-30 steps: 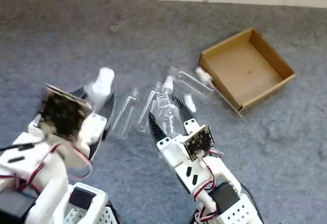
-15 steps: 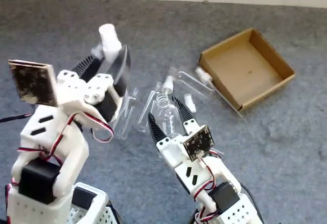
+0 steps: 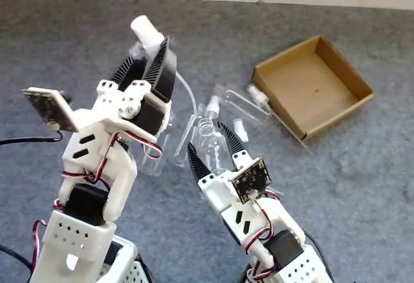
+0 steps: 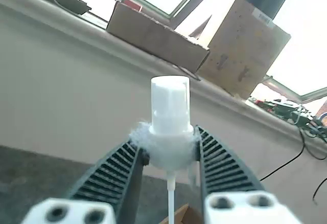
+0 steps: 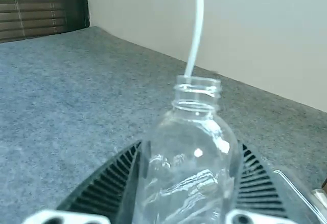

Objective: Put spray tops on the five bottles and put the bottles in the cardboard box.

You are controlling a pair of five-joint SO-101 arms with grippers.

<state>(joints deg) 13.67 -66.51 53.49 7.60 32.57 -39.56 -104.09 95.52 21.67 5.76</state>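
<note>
Four clear bottles are counted on the grey desk (image 3: 336, 186). One bottle (image 3: 213, 150) is held by the right end effector (image 3: 208, 137). Two slim ones (image 3: 155, 147) (image 3: 186, 134) lie side by side between the arms. A fourth (image 3: 240, 105) lies just beside the near corner of the box (image 3: 349, 112).

Four white spray tops are counted. One spray top (image 3: 145, 31) is raised above the desk by the left end effector (image 3: 150, 49). Three small ones (image 3: 212, 106) (image 3: 239, 128) (image 3: 257, 94) lie among the bottles, the last at the end of the bottle by the box; whether it is screwed on cannot be told.

One cardboard box is seen, open, well apart from both arms.

In the left wrist view the left end effector (image 4: 168, 147) is pressed onto the collar of the spray top (image 4: 171, 111) from both sides. The nozzle stands beyond the fingertips, and the thin tube (image 4: 169, 203) hangs back between the fingers.

In the right wrist view the right end effector (image 5: 189, 152) is clamped on the body of the held bottle (image 5: 191, 183), whose open neck points away from the wrist. The tube (image 5: 195, 24) comes down from above, and its tip is seen at the bottle's mouth. Whether the tip is inside the mouth cannot be told.
</note>
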